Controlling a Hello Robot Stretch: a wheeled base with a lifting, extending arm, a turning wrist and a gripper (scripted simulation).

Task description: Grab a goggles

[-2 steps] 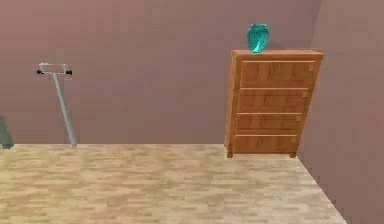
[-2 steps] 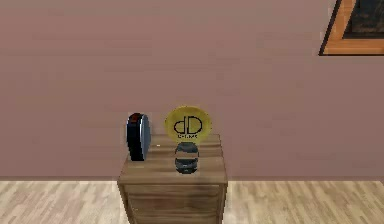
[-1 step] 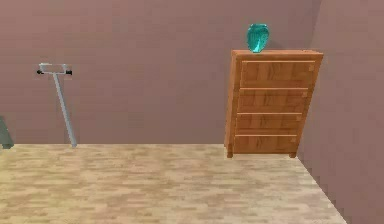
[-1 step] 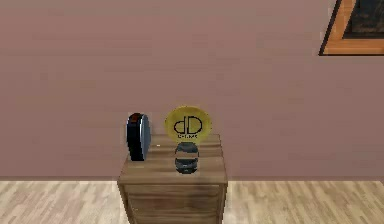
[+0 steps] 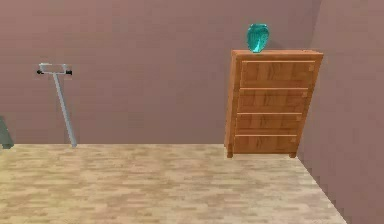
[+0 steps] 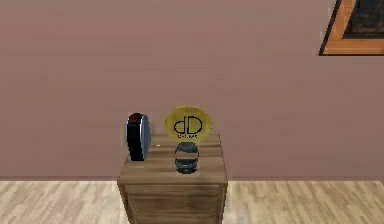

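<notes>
Home bedroom, wooden dresser (image 5: 275, 105), nightstand (image 6: 172, 195)

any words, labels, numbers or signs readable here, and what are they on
Yellow disc on the small cabinet: a dark mark on its face, too blurred to read.
Dresser, teal vase, framed picture: no text that I can make out.

Dark print on the yellow disc (image 6: 186, 122) cannot be read
</notes>
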